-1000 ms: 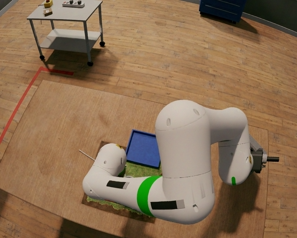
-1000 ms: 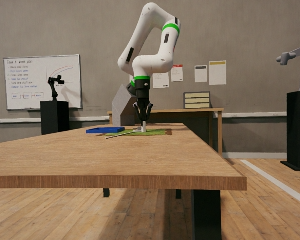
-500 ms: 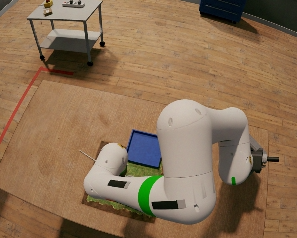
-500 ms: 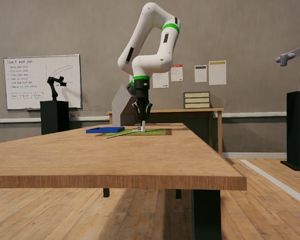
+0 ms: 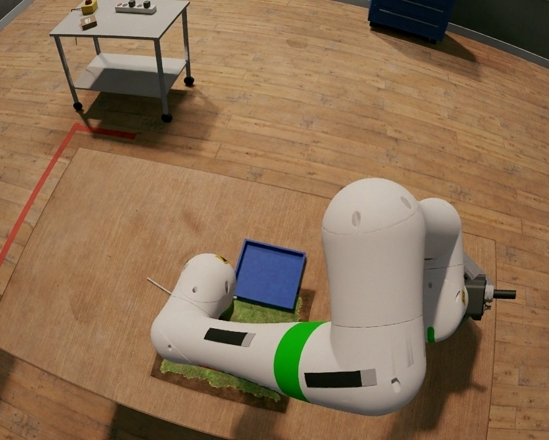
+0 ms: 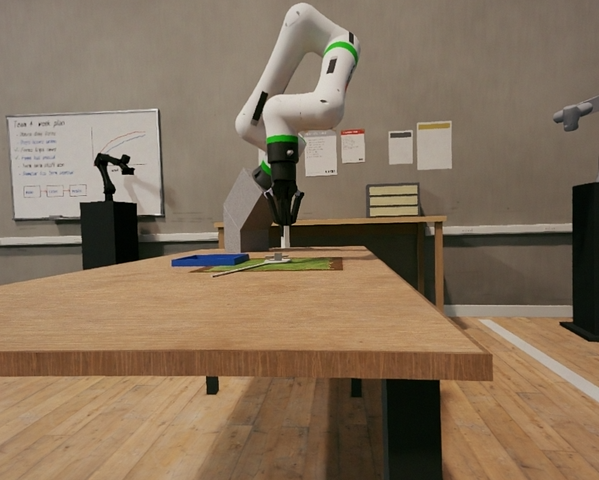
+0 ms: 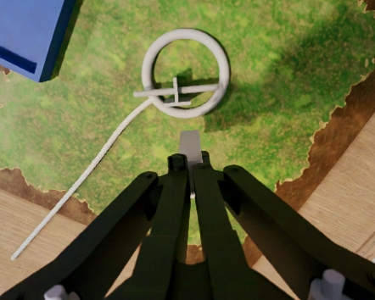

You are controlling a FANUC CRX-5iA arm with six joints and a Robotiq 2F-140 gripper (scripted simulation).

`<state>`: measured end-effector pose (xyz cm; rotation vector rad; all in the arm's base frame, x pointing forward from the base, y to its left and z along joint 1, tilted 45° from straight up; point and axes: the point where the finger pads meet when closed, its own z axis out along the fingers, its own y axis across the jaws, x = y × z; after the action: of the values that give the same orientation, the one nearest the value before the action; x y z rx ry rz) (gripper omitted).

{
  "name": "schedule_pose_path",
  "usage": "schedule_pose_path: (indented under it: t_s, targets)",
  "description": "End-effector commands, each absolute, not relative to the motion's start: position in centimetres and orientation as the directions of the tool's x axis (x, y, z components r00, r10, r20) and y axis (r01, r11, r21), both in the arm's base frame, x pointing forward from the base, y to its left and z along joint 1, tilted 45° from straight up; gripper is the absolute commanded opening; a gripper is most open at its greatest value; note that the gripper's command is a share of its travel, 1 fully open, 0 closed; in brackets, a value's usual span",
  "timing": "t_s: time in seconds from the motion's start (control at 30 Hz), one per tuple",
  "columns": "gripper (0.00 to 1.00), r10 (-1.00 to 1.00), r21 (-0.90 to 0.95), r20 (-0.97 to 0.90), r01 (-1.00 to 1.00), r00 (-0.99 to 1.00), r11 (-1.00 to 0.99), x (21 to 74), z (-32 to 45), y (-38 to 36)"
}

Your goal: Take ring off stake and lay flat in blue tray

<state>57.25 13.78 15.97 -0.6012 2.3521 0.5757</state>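
Note:
The off-white ring (image 7: pixel 224 69) lies flat on the grass-patterned mat (image 7: pixel 263 169) (image 6: pixel 322 264) (image 5: pixel 270 314). A thin rod with a small crosspiece, which looks like the stake (image 7: pixel 197 89), runs across the ring, its left end past the rim. Whether it passes over or under the rim is hard to tell. A white cord (image 7: pixel 99 155) (image 6: pixel 237 270) (image 5: pixel 159 285) leads away from the ring's left side. My gripper (image 6: pixel 285 236) (image 7: pixel 191 145) points down above the mat, beside the ring, its pale pads shut together with nothing seen between them. The arm hides it in the top view. The blue tray (image 5: pixel 270 275) (image 6: pixel 209 262) (image 7: pixel 25 25) looks empty.
The blue tray has a low raised wall and stands by the mat's edge. The cord's free end reaches onto the wooden table (image 5: pixel 137 220) (image 6: pixel 225 320). The grey slanted arm mount (image 6: pixel 249 224) stands behind. A white cart (image 5: pixel 123 27) stands off the table.

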Motion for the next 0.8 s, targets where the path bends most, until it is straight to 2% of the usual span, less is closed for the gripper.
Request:
schedule_pose_path:
  t_s: [0.0, 0.77]
  targets:
    - [0.1, -0.269, 0.245, -0.669, -0.547, -0.693, 0.8, 57.1, 16.3, 13.5]
    - [0.1, -0.269, 0.245, -0.669, -0.547, -0.693, 0.8, 56.2, 17.7, 12.5]
